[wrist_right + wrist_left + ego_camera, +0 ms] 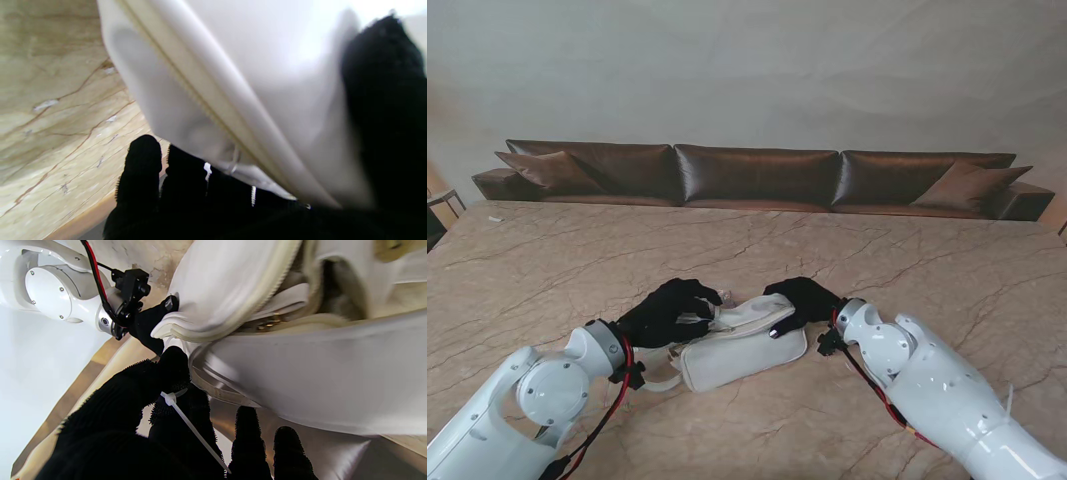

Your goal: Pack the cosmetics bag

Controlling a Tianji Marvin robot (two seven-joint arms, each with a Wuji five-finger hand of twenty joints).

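- Two hands on one white cosmetics bag [742, 350], which lies on the marble table [547, 260] near me, about centre, btwn both arms.
- Left hand [665, 312]: fingers still well apart, gripping the bag's left end, at the zip edge. Left wrist cam shows a fingertip [173, 365] pressed vs. the folded rim, w/ a white cable tie [193, 433] running btwn the fingers; prob. a pull tied to the zipper, but can't confirm.
- Right hand [802, 300]: closed over the bag's right end, fingers wrapped over the top edge, pinning it.
- Why held so, my guess: one hand anchors each end so soft fabric stays taut & doesn't slide on smooth marble while the zip gets worked.
- Stand cam only: both arms, the bag's place on the table, brown sofa [757, 175] along the far side, a white strap loop [659, 380] trailing off the bag nearer to me.
- Left wrist cam only: zipper track [267, 296], bag mouth partly gaping, dark interior, contents not readable; right hand seen gripping the other end.
- Right wrist cam [186, 186]: blurred; shows zip seam [206, 103] up close, fingers under & around the fabric.
- No loose cosmetics visible on the table; packed already or not, can't tell.
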